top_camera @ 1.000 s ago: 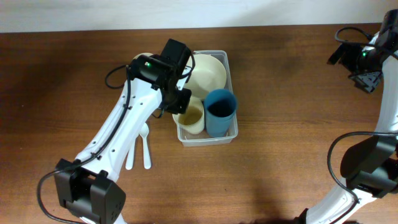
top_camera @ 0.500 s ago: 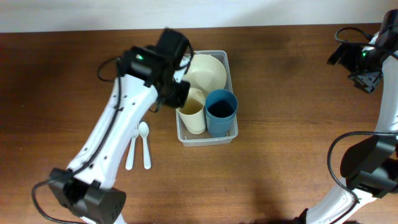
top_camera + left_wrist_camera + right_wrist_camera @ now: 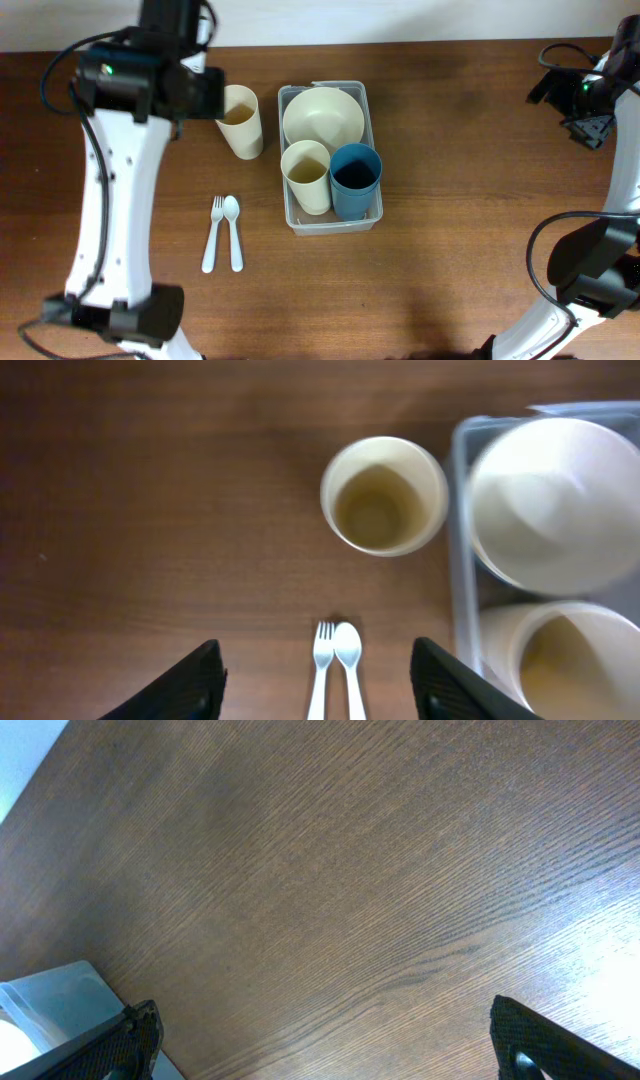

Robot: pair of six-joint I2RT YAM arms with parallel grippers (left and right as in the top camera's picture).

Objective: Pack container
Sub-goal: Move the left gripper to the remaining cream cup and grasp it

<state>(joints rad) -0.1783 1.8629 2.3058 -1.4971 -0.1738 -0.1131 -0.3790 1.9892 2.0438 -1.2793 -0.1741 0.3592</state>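
Though agape and empty, left claw (image 3: 318, 660) and right claw (image 3: 322, 1010) above grainy wooden table (image 3: 450, 200); clear round-cornered plastic container (image 3: 330, 226).

Clear container (image 3: 330, 226), blue cup (image 3: 354, 180)

The overhead camera looked straight down from high above the table (image 3: 460, 250), taking in both arms. The left wrist camera also faced down from well up, with the fork (image 3: 322, 665) and spoon (image 3: 348, 660) between its jaws and a cup (image 3: 384, 495) ahead of them. Both views shared these and the container (image 3: 462, 560) side right of those jaws. The right wrist camera looked slantwise across wood, sharing only a container corner (image 3: 55, 1000) beside one jaw.
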